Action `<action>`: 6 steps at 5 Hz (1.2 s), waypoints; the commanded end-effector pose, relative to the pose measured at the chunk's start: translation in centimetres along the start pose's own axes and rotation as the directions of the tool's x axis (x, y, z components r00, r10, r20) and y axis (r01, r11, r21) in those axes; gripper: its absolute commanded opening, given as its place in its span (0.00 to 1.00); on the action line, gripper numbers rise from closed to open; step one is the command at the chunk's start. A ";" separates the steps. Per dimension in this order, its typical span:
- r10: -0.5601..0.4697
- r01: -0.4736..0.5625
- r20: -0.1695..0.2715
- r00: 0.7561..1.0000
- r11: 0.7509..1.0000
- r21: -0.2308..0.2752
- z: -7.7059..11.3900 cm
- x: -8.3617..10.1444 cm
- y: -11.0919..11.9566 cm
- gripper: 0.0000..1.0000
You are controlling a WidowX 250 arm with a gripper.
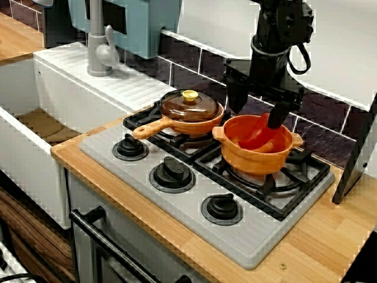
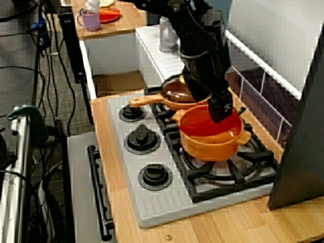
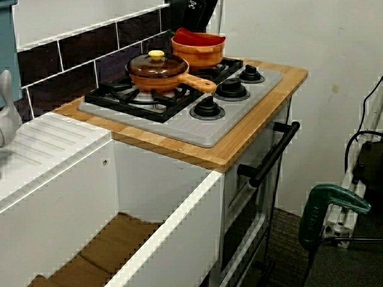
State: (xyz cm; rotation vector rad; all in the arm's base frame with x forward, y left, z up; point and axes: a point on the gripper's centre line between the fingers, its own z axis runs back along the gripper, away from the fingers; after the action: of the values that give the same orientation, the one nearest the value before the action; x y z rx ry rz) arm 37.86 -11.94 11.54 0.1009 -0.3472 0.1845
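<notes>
An orange two-handled pot (image 1: 259, 160) (image 2: 210, 148) (image 3: 200, 55) stands on the right rear burner of a toy stove (image 1: 194, 197). A red pepper (image 1: 254, 137) (image 3: 194, 37) leans inside it, one end rising above the rim. My black gripper (image 1: 274, 121) (image 2: 220, 114) reaches down into the pot from above. Its fingers read as one dark bar pressed on the upper end of the red pepper. In the view from the sink side only the dark arm (image 3: 188, 9) shows above the pot. Left of the pot sits an orange frying pan with a brown glass lid (image 1: 189, 106) (image 2: 177, 91) (image 3: 157, 66).
Three black knobs (image 1: 172, 172) line the stove front. A grey faucet (image 1: 97, 44) and a white sink (image 1: 41, 127) lie to the left. A black stand (image 1: 356, 159) (image 2: 298, 152) rises at the counter's right end. The oven handle (image 3: 272, 152) juts out below.
</notes>
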 end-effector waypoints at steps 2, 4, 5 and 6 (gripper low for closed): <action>0.016 -0.015 0.032 0.999 0.999 -0.028 0.6 0.3 -0.7 1.00; 0.020 -0.019 0.027 0.999 1.000 -0.013 -1.0 -0.1 -1.7 1.00; 0.011 -0.012 0.019 1.000 1.000 0.007 -2.3 -0.3 -2.2 1.00; 0.011 -0.011 0.006 1.000 1.000 0.019 -2.9 0.0 -2.3 1.00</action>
State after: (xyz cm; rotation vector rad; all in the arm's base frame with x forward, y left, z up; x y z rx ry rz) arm 38.57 -13.66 6.90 0.1419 -0.3041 0.1931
